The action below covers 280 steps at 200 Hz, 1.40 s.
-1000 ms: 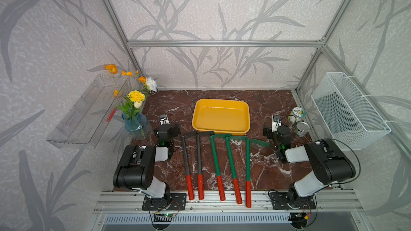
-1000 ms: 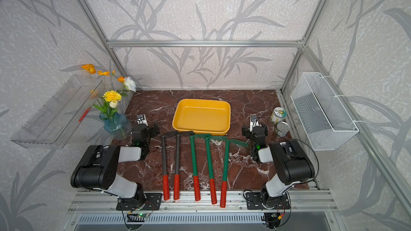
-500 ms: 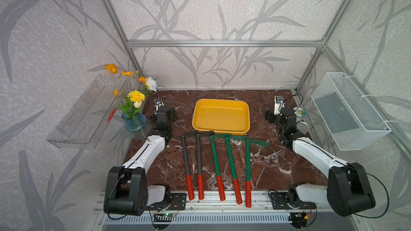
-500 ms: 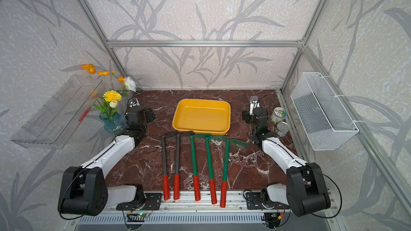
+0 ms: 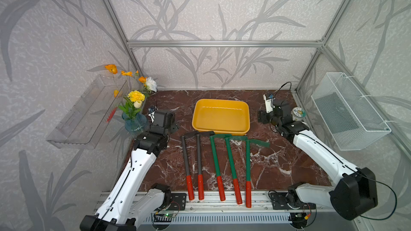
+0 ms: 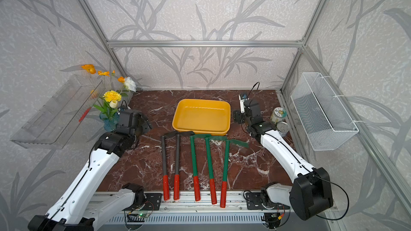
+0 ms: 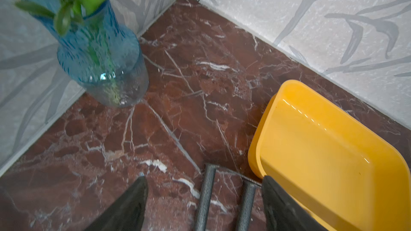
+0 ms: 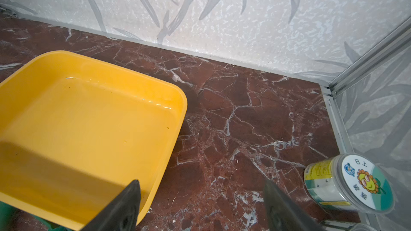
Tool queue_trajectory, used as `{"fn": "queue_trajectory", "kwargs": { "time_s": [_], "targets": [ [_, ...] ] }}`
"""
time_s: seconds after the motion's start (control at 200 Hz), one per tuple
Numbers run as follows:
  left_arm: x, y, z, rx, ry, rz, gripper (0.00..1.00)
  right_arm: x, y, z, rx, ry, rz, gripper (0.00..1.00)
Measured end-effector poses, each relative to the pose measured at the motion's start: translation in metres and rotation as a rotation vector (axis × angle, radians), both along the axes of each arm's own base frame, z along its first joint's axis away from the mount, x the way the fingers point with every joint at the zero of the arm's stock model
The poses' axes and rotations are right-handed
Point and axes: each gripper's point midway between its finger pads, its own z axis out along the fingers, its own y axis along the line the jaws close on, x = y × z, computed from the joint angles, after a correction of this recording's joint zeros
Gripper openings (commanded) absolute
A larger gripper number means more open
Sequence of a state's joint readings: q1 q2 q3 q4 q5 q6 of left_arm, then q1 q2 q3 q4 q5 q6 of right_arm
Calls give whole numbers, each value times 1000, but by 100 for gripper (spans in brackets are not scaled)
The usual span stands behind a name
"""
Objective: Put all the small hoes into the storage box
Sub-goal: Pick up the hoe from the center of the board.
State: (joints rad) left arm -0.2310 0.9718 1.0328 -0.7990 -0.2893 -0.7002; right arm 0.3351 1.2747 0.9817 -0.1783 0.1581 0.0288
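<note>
Open passage: bare marble table (image 5: 284, 165) to the right of the five long-handled tools (image 5: 230, 158), and between vase (image 5: 135, 124) and storage box (image 5: 220, 116). Obstacles: tool heads crowding the box's near rim; jar (image 6: 278, 114) and tin (image 6: 283, 128) at the right edge.

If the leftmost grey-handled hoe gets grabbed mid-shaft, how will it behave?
Probably stiff: the grey-handled hoe has a straight, rigid-looking shaft. Likely head-heavy, since its dark blade sits at the end nearest the yellow storage box, so it may dip that way. Its shaft looks textured in the left wrist view, so slipping seems unlikely.
</note>
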Motion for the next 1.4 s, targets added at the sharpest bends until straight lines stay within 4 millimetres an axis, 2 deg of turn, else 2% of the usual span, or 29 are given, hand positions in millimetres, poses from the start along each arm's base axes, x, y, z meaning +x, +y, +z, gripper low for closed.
{"fn": "queue_trajectory", "kwargs": {
  "time_s": [0.095, 0.275, 0.355, 0.425, 0.55, 0.805, 0.935, 1.205, 1.329, 1.399],
  "targets": [
    [-17, -15, -23, -111, 96, -18, 78, -4, 2, -6, 4, 31, 12, 85],
    [-63, -37, -97, -263, 334, -14, 77, -8, 6, -10, 11, 53, 32, 84],
    [-83, -41, -117, -315, 410, 9, 77, -9, 6, -11, 9, 58, 33, 84],
    [-90, -46, -123, -343, 444, 14, 77, -9, 6, -12, 12, 61, 32, 84],
    [-91, -53, -131, -336, 498, -14, 77, -11, 7, -22, 24, 79, 30, 83],
    [-84, -64, -148, -243, 603, -141, 76, -12, 9, -47, 27, 135, 30, 83],
    [-80, -71, -156, -228, 618, -208, 74, -12, 11, -50, 36, 135, 32, 83],
    [-88, -86, -186, -159, 713, -312, 73, -14, 12, -56, 45, 146, 38, 83],
    [-89, -86, -192, -142, 716, -300, 66, -15, 12, -59, 44, 151, 38, 83],
    [-91, -83, -196, -142, 717, -277, 65, -15, 11, -60, 43, 154, 37, 83]
  ]
}}
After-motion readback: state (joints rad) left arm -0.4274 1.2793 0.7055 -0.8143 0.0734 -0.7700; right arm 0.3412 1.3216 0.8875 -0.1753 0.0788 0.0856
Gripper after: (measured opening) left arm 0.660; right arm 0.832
